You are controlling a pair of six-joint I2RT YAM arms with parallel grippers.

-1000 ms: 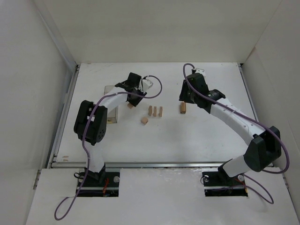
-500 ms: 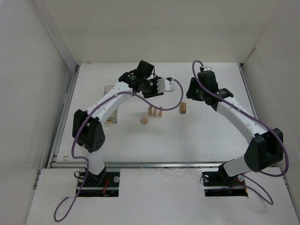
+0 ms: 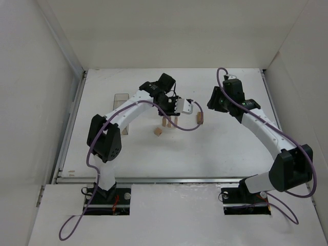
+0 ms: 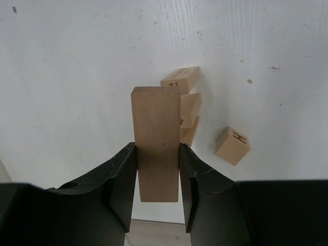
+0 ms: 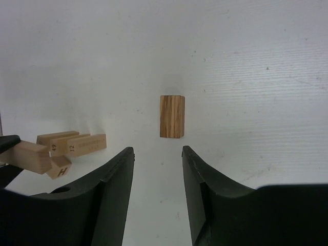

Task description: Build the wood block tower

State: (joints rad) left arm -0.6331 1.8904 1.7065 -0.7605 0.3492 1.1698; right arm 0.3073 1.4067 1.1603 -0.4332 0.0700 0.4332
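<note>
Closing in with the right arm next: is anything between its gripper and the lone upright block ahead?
Nothing visible. The right gripper is open, and only bare table lies between it and the upright block. The other blocks and the plank in the left gripper sit well off to one side.

You had a plain white table (image 3: 230,148) boxed in by white walls (image 3: 174,31) at the back and both sides, a metal rail (image 3: 169,180) along its near edge, and soft even light that threw only faint shadows.
</note>
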